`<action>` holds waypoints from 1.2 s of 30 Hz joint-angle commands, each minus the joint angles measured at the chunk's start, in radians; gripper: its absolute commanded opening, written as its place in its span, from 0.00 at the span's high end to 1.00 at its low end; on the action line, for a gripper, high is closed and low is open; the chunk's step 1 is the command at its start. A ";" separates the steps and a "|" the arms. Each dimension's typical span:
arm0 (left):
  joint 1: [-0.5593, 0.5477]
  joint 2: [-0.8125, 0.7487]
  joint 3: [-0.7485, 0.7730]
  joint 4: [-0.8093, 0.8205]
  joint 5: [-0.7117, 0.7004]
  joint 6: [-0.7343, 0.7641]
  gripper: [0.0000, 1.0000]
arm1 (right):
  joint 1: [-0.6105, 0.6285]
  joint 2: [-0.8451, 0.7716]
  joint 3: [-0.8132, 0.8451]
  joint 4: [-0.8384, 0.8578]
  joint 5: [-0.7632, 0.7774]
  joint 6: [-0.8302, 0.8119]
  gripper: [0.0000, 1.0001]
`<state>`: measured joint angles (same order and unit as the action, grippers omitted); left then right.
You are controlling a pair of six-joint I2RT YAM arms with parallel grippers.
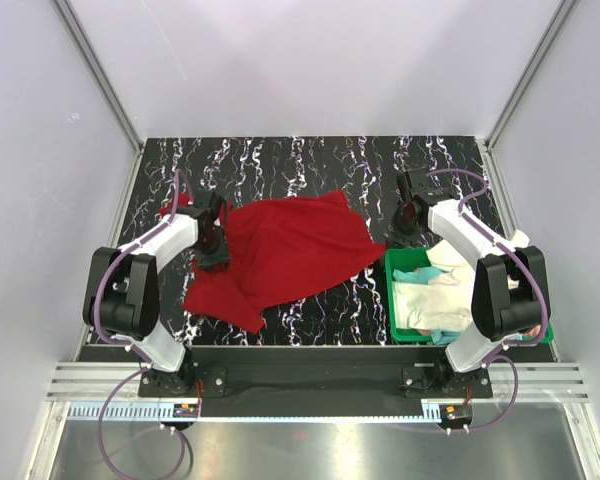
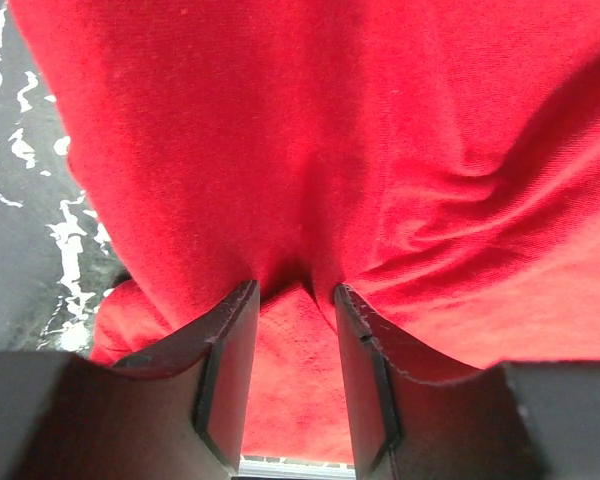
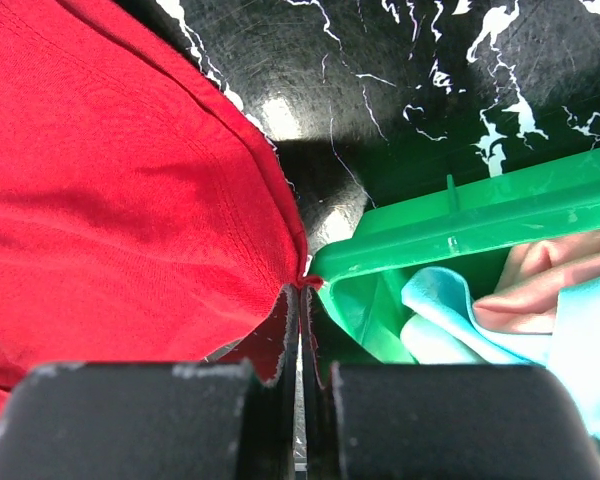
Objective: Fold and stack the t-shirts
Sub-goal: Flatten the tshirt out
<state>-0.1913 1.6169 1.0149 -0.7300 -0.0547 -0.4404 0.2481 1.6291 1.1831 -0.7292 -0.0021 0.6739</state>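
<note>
We're flattening red shirt [image 1: 280,255], lying crumpled centre-left on table [image 1: 310,160]. L gripper [image 2: 295,300] opening over fold at left edge. R gripper [image 3: 302,300] clamped on right corner, prob. We're aiming: pull apart evenly, low, avoiding bin [image 1: 395,300].

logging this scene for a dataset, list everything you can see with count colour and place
red t-shirt: 1, deep red, spread crumpled mid-table
cream t-shirt: 1, cream-white, in the bin
teal t-shirt: 1, teal, in the bin
pinkish t-shirt: 1, pink, in the bin
bin: 1, green, table's right near corner
table: 1, black marbled
left gripper: 1, black, opening over the red t-shirt's left side
right gripper: 1, black, shut on its right corner
</note>
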 commanded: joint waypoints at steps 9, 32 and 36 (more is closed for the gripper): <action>0.003 -0.108 -0.068 0.030 -0.059 0.008 0.58 | -0.006 -0.005 -0.004 0.020 -0.035 -0.002 1.00; 0.006 -0.037 -0.087 0.096 -0.022 0.066 0.57 | -0.004 -0.008 -0.023 0.031 -0.044 -0.007 1.00; 0.006 -0.041 -0.090 0.104 0.033 0.066 0.55 | -0.006 0.002 -0.014 0.033 -0.050 -0.008 1.00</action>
<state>-0.1898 1.5784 0.9012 -0.6624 -0.0807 -0.3923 0.2478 1.6295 1.1595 -0.7208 -0.0456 0.6743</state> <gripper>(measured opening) 0.447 0.011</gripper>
